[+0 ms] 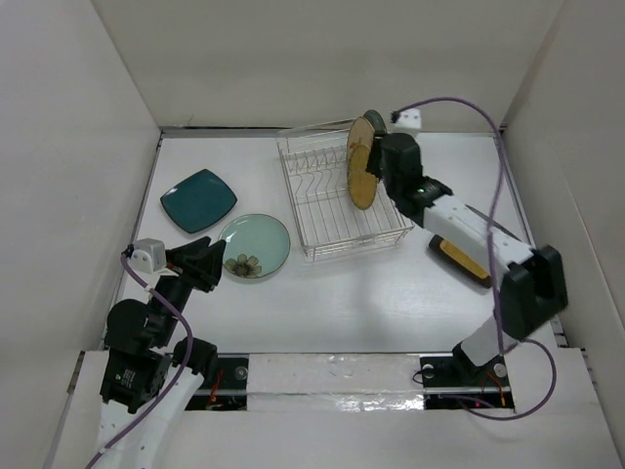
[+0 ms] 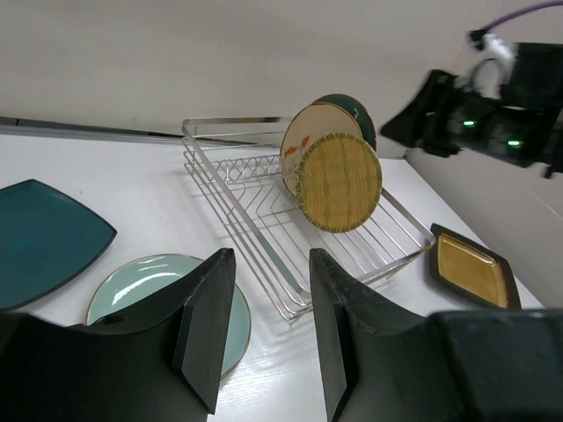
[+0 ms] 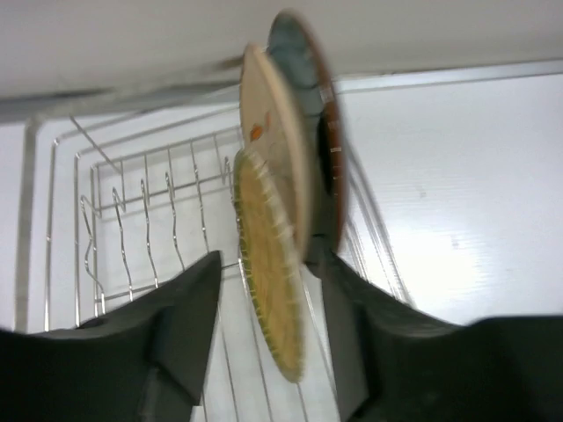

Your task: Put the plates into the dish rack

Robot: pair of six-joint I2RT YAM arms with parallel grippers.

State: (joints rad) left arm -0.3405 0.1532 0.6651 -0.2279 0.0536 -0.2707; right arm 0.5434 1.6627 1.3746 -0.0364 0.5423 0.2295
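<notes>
Your right gripper (image 3: 268,264) is spread around the small yellow plate (image 2: 339,182), which stands on edge in the rack (image 1: 293,191) against the tan plate (image 2: 308,127) (so it likely needs no holding). Your left gripper (image 2: 264,330), spread and empty, hovers near the green plate (image 1: 256,242).

Bright wire, glazed plates, matt white tabletop

The rectangular silver wire dish rack (image 1: 293,191) is thin, shiny metal. The small orange-yellow round plate (image 2: 339,182) has a woven, straw-like, matt look, and the tan round plate with a bird motif (image 2: 312,123) looks smooth and dull. The teal square plate (image 1: 198,200) is smooth with a soft sheen. The pale green round plate (image 1: 256,244) is glassy, and the black-rimmed yellow square plate (image 2: 473,268) is glossy. The white tabletop (image 1: 391,293) is smooth and matt. The left hand (image 2: 268,325) has matt black plastic fingers.
</notes>
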